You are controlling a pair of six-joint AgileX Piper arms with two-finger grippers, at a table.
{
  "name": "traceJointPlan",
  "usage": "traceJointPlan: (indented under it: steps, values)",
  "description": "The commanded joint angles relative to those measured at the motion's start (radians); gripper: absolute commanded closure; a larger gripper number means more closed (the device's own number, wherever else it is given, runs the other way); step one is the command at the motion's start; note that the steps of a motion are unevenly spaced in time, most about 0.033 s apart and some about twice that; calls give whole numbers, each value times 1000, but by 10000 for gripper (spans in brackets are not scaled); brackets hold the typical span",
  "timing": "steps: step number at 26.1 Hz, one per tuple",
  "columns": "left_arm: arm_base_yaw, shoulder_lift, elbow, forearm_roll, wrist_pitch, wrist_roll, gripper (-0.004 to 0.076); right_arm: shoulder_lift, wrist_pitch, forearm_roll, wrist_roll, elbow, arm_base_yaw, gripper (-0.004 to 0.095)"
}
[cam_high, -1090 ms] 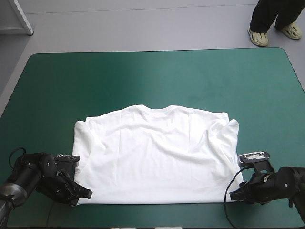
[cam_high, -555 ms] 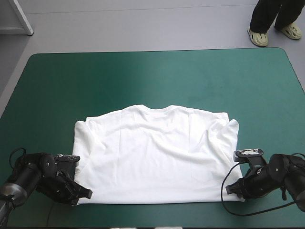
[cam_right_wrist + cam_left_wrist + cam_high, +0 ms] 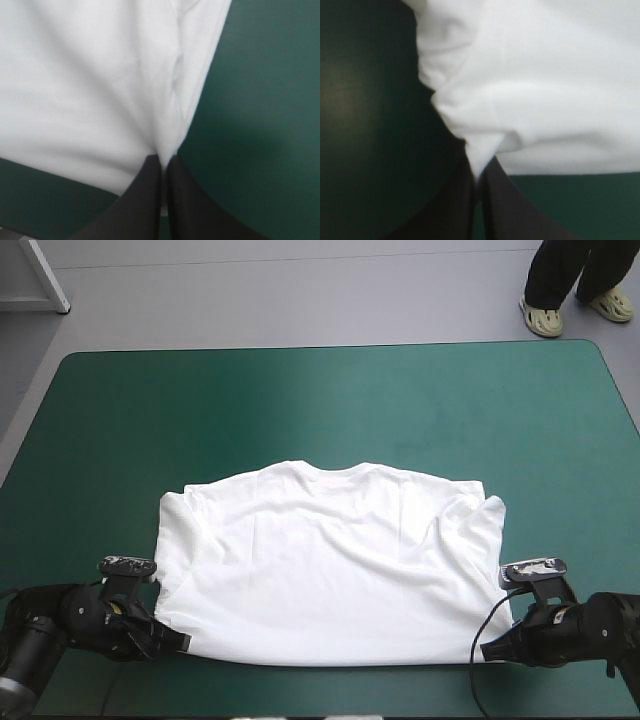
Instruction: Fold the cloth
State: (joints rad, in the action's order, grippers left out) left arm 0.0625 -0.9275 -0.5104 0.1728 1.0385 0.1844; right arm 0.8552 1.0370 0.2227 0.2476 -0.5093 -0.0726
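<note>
left gripper [image 3: 178,643] rose slightly, lifting hem; it and right gripper [image 3: 490,650] each pinched a near corner of T-shirt [image 3: 330,570], flat mid-table on teal-green cover [image 3: 300,410]; fold likely not started

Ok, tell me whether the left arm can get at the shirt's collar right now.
Probably not yet: the left claw is shut on the near left corner of the T-shirt. The collar lies bare, but reaching it means letting go.
</note>
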Motion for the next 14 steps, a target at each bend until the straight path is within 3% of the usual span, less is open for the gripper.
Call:
traceJointPlan:
  steps: [1, 8, 14]
  values:
    - [2, 94, -39, -8, 63, -36, 705, -78, 63, -37, -9, -46, 6, 912]
    - [2, 216, -139, -82, 139, -81, 705, -145, 65, -41, -35, -151, 6, 912]
    - [2, 119, -278, -79, 4, -83, 705, -59, -66, -41, -30, -235, 6, 912]
